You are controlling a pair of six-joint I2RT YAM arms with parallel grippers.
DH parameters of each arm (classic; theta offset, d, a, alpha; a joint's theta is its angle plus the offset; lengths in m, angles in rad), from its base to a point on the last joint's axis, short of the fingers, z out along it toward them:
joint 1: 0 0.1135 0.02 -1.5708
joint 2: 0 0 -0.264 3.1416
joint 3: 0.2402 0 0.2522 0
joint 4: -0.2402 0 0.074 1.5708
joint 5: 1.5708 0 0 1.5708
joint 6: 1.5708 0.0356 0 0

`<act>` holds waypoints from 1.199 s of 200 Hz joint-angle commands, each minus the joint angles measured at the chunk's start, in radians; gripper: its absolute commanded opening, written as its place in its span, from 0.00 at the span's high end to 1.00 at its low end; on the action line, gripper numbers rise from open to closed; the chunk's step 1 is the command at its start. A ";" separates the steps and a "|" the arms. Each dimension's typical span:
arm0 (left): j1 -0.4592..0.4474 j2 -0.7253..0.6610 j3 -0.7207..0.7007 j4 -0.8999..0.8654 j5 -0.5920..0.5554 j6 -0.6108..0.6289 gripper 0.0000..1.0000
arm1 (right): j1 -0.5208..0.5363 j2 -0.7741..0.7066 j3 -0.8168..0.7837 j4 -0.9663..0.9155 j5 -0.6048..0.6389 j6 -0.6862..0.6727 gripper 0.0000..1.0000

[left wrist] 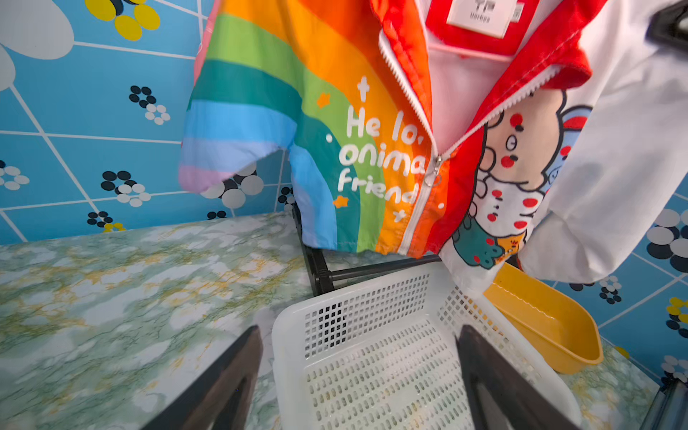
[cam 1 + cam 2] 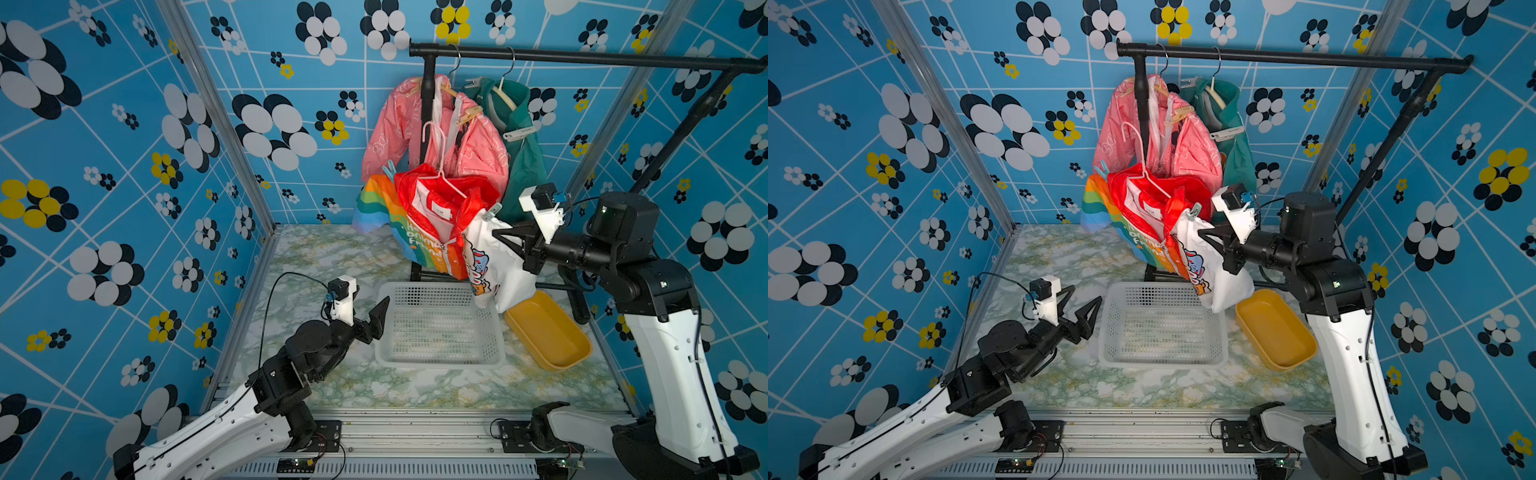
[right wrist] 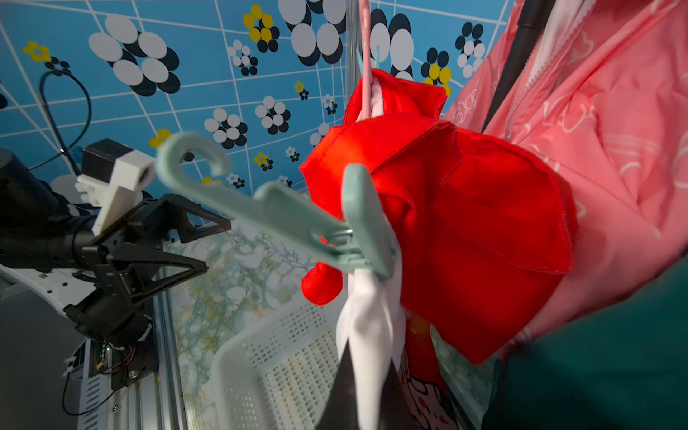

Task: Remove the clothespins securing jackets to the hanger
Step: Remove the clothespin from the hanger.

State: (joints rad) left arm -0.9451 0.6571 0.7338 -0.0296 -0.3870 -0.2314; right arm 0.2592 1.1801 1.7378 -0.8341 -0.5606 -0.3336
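On the black rail hang a pink jacket (image 2: pixel 478 145) and a teal jacket (image 2: pixel 525 166). Tan clothespins (image 2: pixel 469 113) sit on the pink one and a whitish-grey clothespin (image 2: pixel 518 133) on the teal one. In front, a white jacket with red trim (image 2: pixel 444 216) is on a pink hanger (image 2: pixel 436 166). A pale green clothespin (image 3: pixel 298 223) clips its shoulder and a bluish one (image 2: pixel 388 170) the other. My right gripper (image 2: pixel 494 235) (image 3: pixel 368 357) is shut on this jacket's white sleeve (image 3: pixel 368 327), just below the green clothespin. My left gripper (image 2: pixel 1087 293) (image 1: pixel 359 331) is open and empty, well above the basket's left rim.
A white perforated basket (image 2: pixel 440 362) sits mid-table below the white jacket, with a yellow tub (image 2: pixel 548 332) to its right. The rack's black rail (image 2: pixel 582 56) and its base bars (image 1: pixel 372 270) stand at the back. Blue patterned walls enclose the marble tabletop (image 2: pixel 324 266).
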 commanded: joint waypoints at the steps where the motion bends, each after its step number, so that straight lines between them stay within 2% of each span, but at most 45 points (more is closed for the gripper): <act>1: -0.009 0.026 0.067 0.046 0.059 0.006 0.17 | 0.076 -0.082 -0.095 0.132 0.213 -0.042 1.00; 15: -0.006 0.068 0.113 0.064 0.062 0.009 0.20 | 0.107 -0.103 -0.177 0.187 0.217 -0.012 1.00; 35: 0.005 0.159 0.205 0.078 0.063 0.021 0.24 | 0.163 -0.151 -0.312 0.288 0.289 0.004 1.00; 72: 0.088 0.318 0.369 0.034 0.121 0.020 0.34 | 0.180 -0.180 -0.356 0.248 0.365 -0.001 1.00; 90: 0.144 0.351 0.388 0.071 0.246 0.020 0.35 | 0.180 -0.230 -0.398 0.257 0.387 -0.002 1.00; 107: 0.199 0.378 0.395 0.132 0.440 0.005 0.36 | 0.178 -0.266 -0.433 0.269 0.395 0.008 1.00; 125: 0.240 0.431 0.452 0.157 0.589 -0.033 0.40 | 0.180 -0.275 -0.460 0.283 0.375 0.027 1.00; 160: 0.249 0.548 0.570 0.195 0.754 -0.064 0.42 | 0.180 -0.243 -0.469 0.288 0.344 0.043 1.00; 189: 0.250 0.605 0.597 0.247 0.772 -0.072 0.43 | 0.181 -0.224 -0.471 0.293 0.297 0.055 1.00; 240: 0.250 0.708 0.646 0.259 0.705 -0.045 0.46 | 0.183 -0.241 -0.486 0.313 0.206 0.090 1.00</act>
State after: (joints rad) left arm -0.7006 1.3296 1.3369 0.1886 0.3328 -0.2878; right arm 0.4355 0.9665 1.2564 -0.6174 -0.2752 -0.2768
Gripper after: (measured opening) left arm 0.546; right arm 0.069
